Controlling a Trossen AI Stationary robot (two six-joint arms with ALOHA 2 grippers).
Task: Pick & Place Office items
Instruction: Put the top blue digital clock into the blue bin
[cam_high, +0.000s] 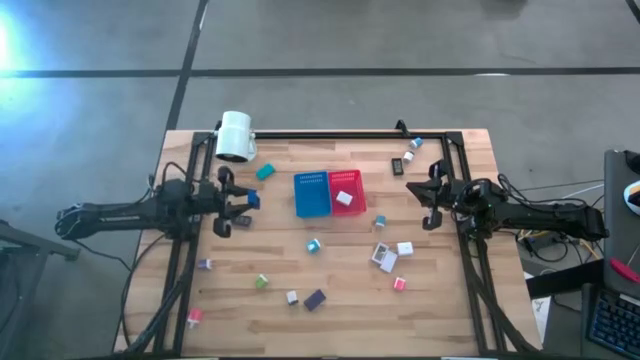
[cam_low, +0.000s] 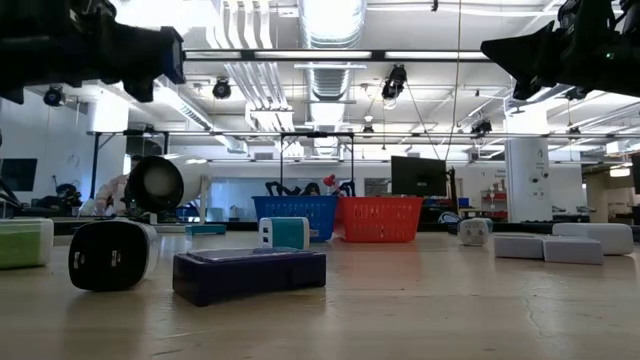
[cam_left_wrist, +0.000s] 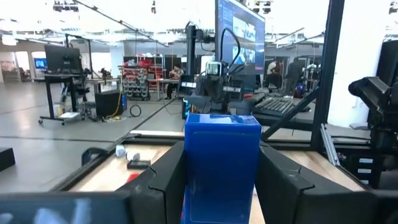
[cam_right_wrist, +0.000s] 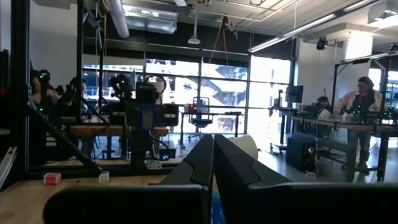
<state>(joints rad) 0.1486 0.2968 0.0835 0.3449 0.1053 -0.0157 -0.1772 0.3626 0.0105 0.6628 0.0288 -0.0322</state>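
Note:
My left gripper (cam_high: 245, 204) hovers above the table left of the blue bin (cam_high: 312, 194), shut on a small blue block (cam_left_wrist: 221, 158). My right gripper (cam_high: 425, 195) hangs right of the red bin (cam_high: 345, 186), fingers together (cam_right_wrist: 213, 168) and holding nothing. A white piece (cam_high: 345, 199) lies in the red bin. The other small office items lie flat and scattered on the wood: a teal piece (cam_high: 265, 172), a dark purple block (cam_high: 315, 299) (cam_low: 250, 275), white ones (cam_high: 384, 257), a pink one (cam_high: 194, 316) and a green one (cam_high: 262, 282). My left gripper pinches the blue block by its two opposite side faces (cam_left_wrist: 189, 168), one dark finger (cam_left_wrist: 163, 180) on each side. The fingers lie level, pointing toward the table's right. The block stands upright between them, lifted clear of the table.
The large white cylinder lamp (cam_high: 235, 135) lies at the far left corner. A black frame (cam_high: 330, 133) runs along the far edge and down both sides. A few small pieces (cam_high: 409, 156) sit near the far right corner. Bare wood lies between the bins and the scattered pieces.

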